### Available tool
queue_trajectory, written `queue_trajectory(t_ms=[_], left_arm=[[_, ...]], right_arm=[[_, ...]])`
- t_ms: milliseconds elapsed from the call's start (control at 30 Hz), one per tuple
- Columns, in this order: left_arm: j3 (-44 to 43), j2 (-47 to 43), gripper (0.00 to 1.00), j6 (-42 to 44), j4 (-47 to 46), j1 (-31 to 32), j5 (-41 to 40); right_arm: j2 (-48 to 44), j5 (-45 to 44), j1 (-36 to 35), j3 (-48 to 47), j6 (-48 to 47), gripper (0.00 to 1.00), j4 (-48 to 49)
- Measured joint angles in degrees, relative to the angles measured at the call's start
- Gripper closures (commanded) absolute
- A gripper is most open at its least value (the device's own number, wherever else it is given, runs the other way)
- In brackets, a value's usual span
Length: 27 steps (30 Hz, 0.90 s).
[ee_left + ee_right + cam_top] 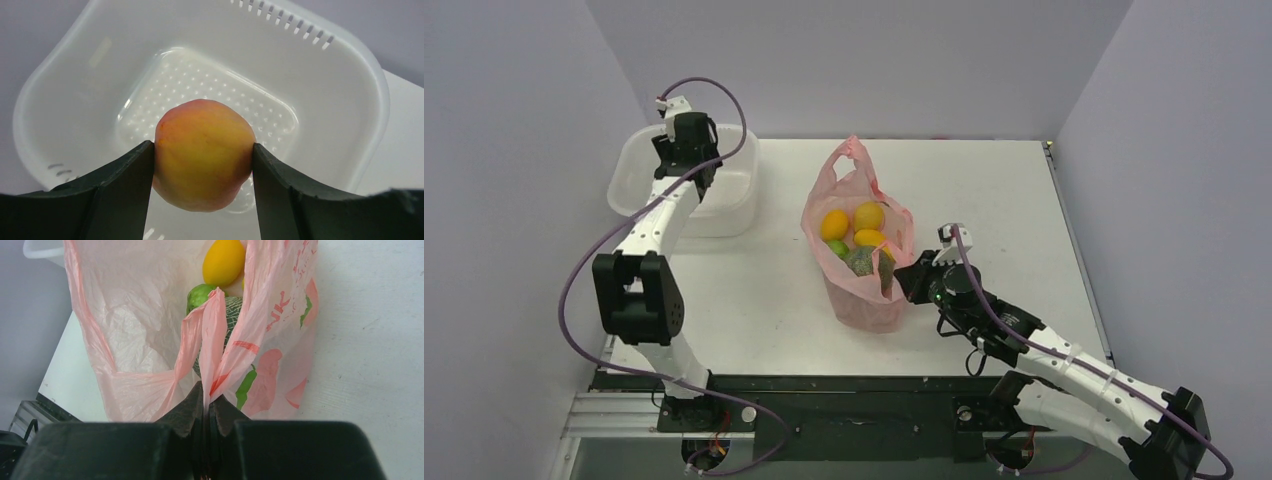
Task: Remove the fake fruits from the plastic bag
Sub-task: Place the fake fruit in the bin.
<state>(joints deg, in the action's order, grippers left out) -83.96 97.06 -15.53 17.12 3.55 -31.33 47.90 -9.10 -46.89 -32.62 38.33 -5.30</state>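
Observation:
The pink plastic bag [864, 300] stands open at mid-table. Inside lie fake fruits: an orange one [834, 224], two yellow ones [869, 214], a lime-green one [837, 248] and a dark green round one [861, 261]. My right gripper [906, 275] is at the bag's right side. In the right wrist view it [207, 392] is shut on a pinched fold of the bag's rim [212, 340]. My left gripper [202, 144] is shut on an orange-yellow peach-like fruit [200, 170], held over the white basin [370, 85].
The white perforated basin [724, 215] sits at the table's back left, under the left wrist [686, 140]. Purple-grey walls close in on the left, back and right. The table's near edge meets a black rail by the arm bases.

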Motion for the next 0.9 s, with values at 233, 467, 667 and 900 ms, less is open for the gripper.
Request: queue_trajectory(t_ms=[233,467,667,900], left_arm=[[-14.6,15.6,1.00,-0.6,4.1,-3.3,4.3],[-23.1,27.1,1.00,-0.8,7.6,-5.9,9.8],[-23.3,30.9,0.90,-1.6,9.7,-6.8,13.2],[-22.2,31.3,0.51,-2.1,9.5,-7.1,15.6]], right_arm=[[2.1,2.1,0.1,-2.4,-0.4,1.00,-1.0],[4.4,4.5,0.7,-5.0,-0.6,1.00,-1.9],[6.7,7.1,1.2,-6.6,-1.0,1.00,-2.5],[6.7,9.7,1.8,-6.6,-1.7,1.00,-2.5]])
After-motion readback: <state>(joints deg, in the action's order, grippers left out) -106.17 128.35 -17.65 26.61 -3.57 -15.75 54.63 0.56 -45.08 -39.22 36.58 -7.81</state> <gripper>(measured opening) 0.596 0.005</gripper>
